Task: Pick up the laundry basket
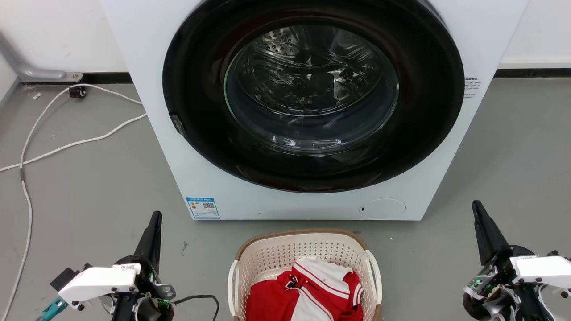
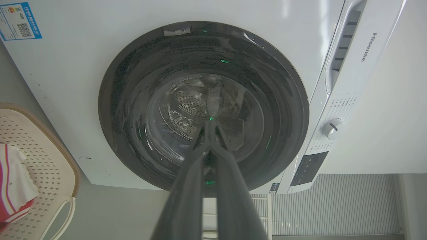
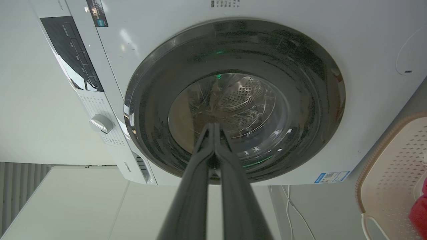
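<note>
Floor before the washing machine (image 1: 290,205): laundry basket (image 1: 272,256), upright, near its front, holding red-and-white clothes (image 1: 312,290).
Heading: white handles (image 1: 232,285) face left and right; near end cut off, so long axis unclear.
Left jaws, right jaws: pressed together, empty, flanking the basket, well apart from it.
Next, by my judgement: open both, take one handle each, lift level.

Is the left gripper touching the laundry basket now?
Apart. The head view shows bare grey floor between the left gripper and the laundry basket.
</note>
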